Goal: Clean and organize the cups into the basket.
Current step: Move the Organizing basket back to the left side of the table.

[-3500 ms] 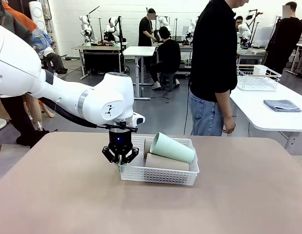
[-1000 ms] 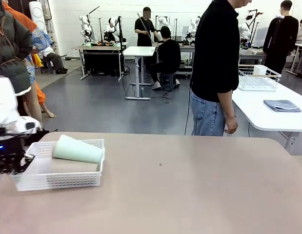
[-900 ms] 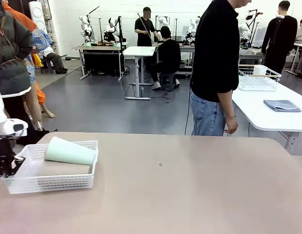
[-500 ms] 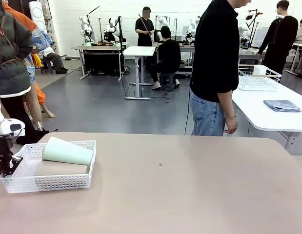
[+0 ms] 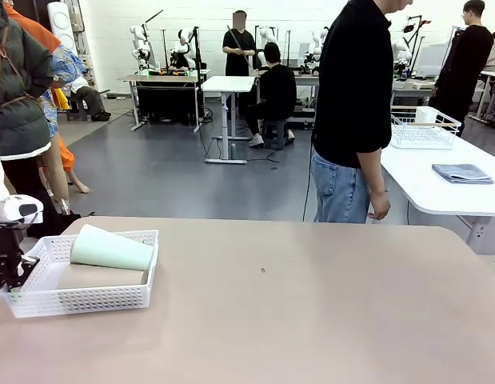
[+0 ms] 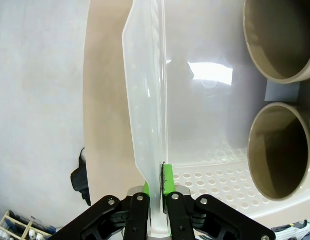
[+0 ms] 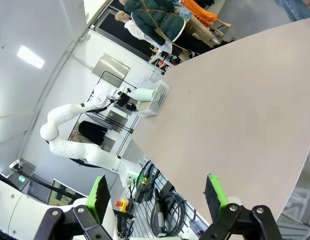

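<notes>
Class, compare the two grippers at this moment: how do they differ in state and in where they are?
The left gripper is shut on the basket's wall; the right gripper is open and holds nothing. The left one sits at the table's left edge, at the basket of cups; the right one hangs off the table's edge, far from the basket. Both have black fingers with green pads.

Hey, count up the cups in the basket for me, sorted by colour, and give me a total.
Brown cups: 2, both seen open end on in the left wrist view
Mint green cup: 1, lying on its side on top
Total: 3 cups, all in the white basket
</notes>
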`<state>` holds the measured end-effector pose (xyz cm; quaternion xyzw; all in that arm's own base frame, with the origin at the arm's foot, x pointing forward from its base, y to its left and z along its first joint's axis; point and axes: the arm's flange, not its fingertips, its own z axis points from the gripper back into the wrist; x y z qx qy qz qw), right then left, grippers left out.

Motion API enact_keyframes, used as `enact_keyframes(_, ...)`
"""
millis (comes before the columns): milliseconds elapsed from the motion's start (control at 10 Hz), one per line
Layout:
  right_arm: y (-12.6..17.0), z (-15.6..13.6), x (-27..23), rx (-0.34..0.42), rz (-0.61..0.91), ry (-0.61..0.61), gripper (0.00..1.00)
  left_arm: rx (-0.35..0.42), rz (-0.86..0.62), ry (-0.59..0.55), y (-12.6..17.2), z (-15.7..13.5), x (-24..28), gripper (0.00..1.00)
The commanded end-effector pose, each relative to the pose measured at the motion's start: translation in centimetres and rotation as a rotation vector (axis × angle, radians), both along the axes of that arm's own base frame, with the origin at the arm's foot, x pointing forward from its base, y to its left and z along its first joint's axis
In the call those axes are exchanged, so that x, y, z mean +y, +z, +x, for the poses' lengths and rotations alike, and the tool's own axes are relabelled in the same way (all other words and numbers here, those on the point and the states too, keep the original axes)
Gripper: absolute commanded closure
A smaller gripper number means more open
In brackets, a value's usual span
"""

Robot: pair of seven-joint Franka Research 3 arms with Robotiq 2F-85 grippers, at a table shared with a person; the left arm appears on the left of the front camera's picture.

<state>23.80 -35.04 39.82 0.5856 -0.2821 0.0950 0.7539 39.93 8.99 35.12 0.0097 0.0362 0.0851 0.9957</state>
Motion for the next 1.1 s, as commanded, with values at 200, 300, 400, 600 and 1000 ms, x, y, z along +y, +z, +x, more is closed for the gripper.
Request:
enact_keyframes(200, -0.12, -0.06, 0.43, -0.001, -0.010, -0.010, 0.00, -0.015, 0.031, -0.022, 0.13, -0.36, -0.08, 0.31)
enact_keyframes(300, -0.12, -0.06, 0.43, -0.001, -0.010, -0.010, 0.00, -0.013, 0.032, -0.017, 0.12, -0.29, -0.09, 0.00)
enact_keyframes(400, -0.12, -0.06, 0.43, -0.001, -0.010, -0.010, 0.00, -0.007, 0.037, -0.019, -0.07, -0.16, -0.20, 0.00)
enact_keyframes(600, -0.12, -0.06, 0.43, -0.001, -0.010, -0.010, 0.00, -0.002, 0.044, -0.015, -0.08, -0.25, -0.08, 0.00)
enact_keyframes(1000, -0.12, -0.06, 0.43, -0.001, -0.010, -0.010, 0.00, 0.000, 0.057, -0.030, 0.12, -0.62, -0.01, 0.00)
